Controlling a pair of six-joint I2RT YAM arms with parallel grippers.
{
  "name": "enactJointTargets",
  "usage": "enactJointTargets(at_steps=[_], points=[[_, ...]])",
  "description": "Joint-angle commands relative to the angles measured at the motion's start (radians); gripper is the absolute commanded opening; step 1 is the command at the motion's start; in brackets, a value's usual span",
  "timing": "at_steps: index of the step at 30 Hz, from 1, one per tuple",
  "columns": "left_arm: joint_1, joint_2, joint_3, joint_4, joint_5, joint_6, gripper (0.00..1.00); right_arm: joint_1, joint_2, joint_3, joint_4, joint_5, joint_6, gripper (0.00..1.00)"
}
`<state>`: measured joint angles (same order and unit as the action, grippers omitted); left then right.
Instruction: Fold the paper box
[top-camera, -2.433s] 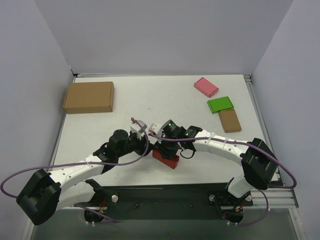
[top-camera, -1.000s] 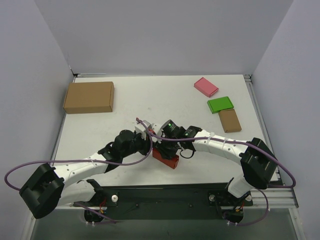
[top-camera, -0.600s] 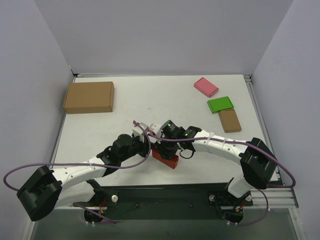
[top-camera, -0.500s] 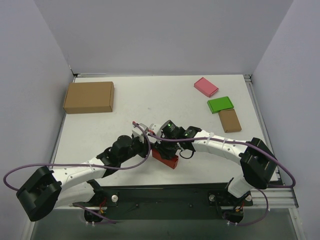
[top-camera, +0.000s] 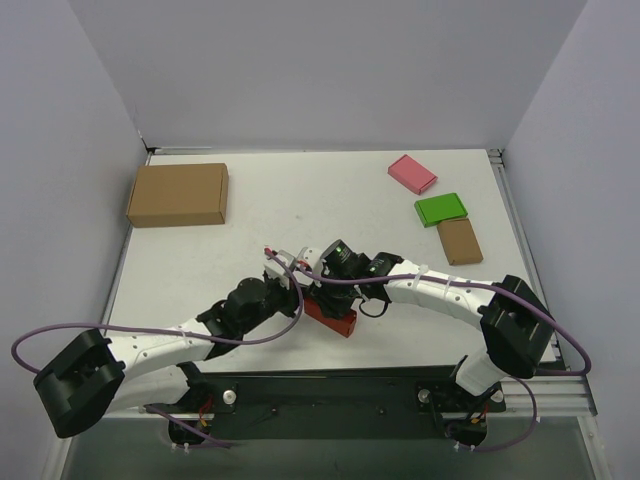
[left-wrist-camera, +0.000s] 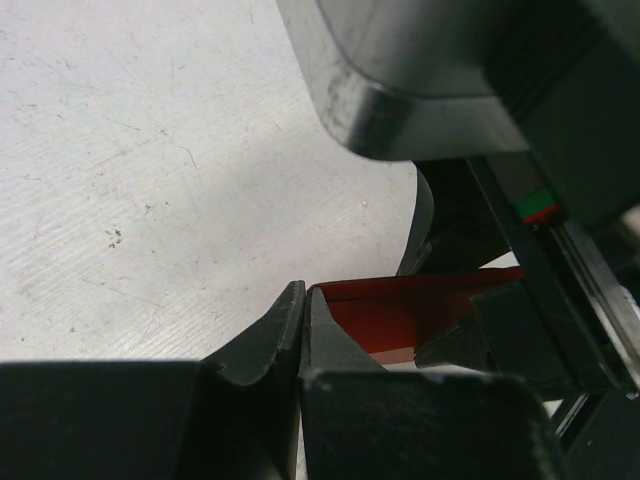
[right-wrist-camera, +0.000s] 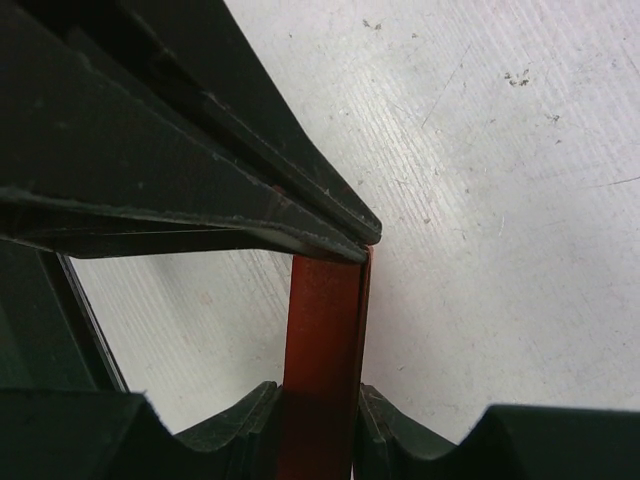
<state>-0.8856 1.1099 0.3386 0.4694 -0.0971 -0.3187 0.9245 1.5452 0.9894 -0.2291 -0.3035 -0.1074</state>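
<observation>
The paper box (top-camera: 336, 321) is bright red and stands on edge on the table just in front of the arm bases. My right gripper (top-camera: 323, 295) comes down from the right and is shut on it. In the right wrist view the narrow red box (right-wrist-camera: 322, 330) sits squeezed between the fingers of the right gripper (right-wrist-camera: 320, 400). My left gripper (top-camera: 300, 284) reaches in from the left, shut. Its closed tips (left-wrist-camera: 303, 292) rest against the box's end edge (left-wrist-camera: 400, 312), with no red between them. Its dark fingers (right-wrist-camera: 250, 210) lie across the box's far end.
A large brown carton (top-camera: 178, 194) lies at the back left. A pink flat box (top-camera: 412, 173), a green flat box (top-camera: 441, 209) and a small brown flat box (top-camera: 459, 241) lie at the back right. Grey walls enclose the table on three sides.
The left arm's wrist has dropped slightly toward the near edge while its closed tips stay at the box. The right gripper and the red box have not moved.
</observation>
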Motion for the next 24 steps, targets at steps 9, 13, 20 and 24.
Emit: enactJointTargets(at_steps=[9,13,20,24], points=[[-0.069,0.045,-0.070,-0.064,-0.127,0.075,0.00,0.004,-0.007,-0.020,-0.015,0.046,-0.002,0.13],[-0.087,0.054,-0.055,-0.071,-0.130,0.076,0.00,0.005,-0.025,-0.017,-0.016,0.085,0.021,0.22],[-0.105,0.077,-0.021,-0.092,-0.138,0.072,0.00,0.023,-0.066,-0.043,-0.003,0.190,0.022,0.43],[-0.116,0.087,-0.001,-0.104,-0.147,0.075,0.00,0.036,-0.086,-0.066,0.005,0.236,0.021,0.48]])
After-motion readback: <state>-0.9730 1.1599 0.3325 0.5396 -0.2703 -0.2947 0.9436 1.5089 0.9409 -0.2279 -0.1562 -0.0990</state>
